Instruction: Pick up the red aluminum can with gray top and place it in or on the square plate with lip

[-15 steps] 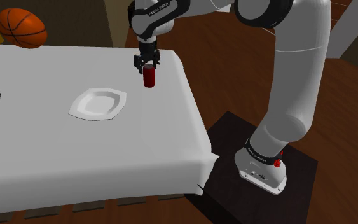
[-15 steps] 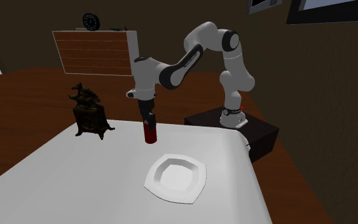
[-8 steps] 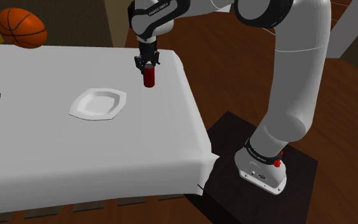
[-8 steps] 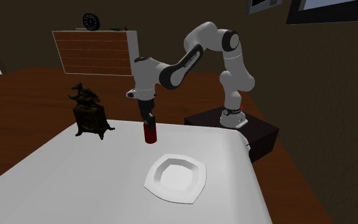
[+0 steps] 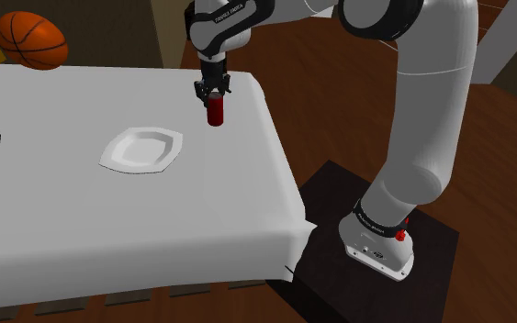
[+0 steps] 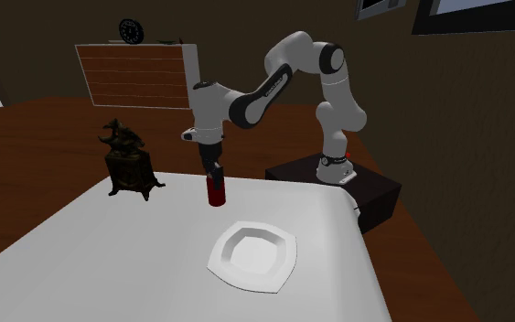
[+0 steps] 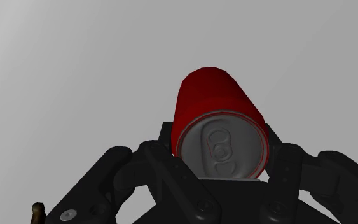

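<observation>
Up near the far corner of the white table (image 5: pixel 82 229), the black gripper (image 5: pixel 214 91) points straight down onto the red can (image 5: pixel 215 114) — and it's got it, both fingers (image 7: pixel 147 167) pressed against the can's sides near its top, one on each side, clamped tight. From the wrist view you look right down on the grey top with its pull tab, the red body running away beneath it towards the plain white surface. Can's upright, its base down at the tabletop; whether it's resting there or just off it, I can't tell. Now the square plate (image 5: pixel 111 158), white with a raised lip, lies flat on the same table, well apart from the can — off to the shoulder view's left and a little nearer the camera. In the second exterior view it sits in front of the can, closer to us and slightly to the right. The white arm (image 5: pixel 426 119) arches up from its base on the dark stand (image 5: pixel 330 202) at the shoulder view's lower right and reaches across to the can. Round the edges: an orange basketball (image 5: pixel 29 39) beyond the table at the shoulder view's upper left, a dark ornate object (image 6: pixel 129 166) on the table to the second exterior view's left of the can, and a slatted brown panel (image 6: pixel 136 75) behind it over the wooden floor (image 6: pixel 45 155).
</observation>
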Motion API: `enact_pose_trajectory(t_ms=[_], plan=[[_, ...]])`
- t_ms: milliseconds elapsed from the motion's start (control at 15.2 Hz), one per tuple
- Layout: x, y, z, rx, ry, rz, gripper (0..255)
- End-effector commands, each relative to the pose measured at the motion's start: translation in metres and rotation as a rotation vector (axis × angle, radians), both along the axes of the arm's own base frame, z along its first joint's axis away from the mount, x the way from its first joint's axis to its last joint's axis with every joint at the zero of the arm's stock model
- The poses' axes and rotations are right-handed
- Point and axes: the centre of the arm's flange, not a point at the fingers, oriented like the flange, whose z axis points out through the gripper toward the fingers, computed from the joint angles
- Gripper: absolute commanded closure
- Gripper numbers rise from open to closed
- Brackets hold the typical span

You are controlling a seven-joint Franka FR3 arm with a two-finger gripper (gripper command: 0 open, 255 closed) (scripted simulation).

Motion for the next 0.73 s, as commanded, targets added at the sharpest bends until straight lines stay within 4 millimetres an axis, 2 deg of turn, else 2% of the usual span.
enact_pose_trajectory(t_ms=[0,660], plan=[[0.0,0.0,0.005,0.0,0.001,0.0,255],[0.0,0.0,0.058,0.0,0.001,0.0,255]])
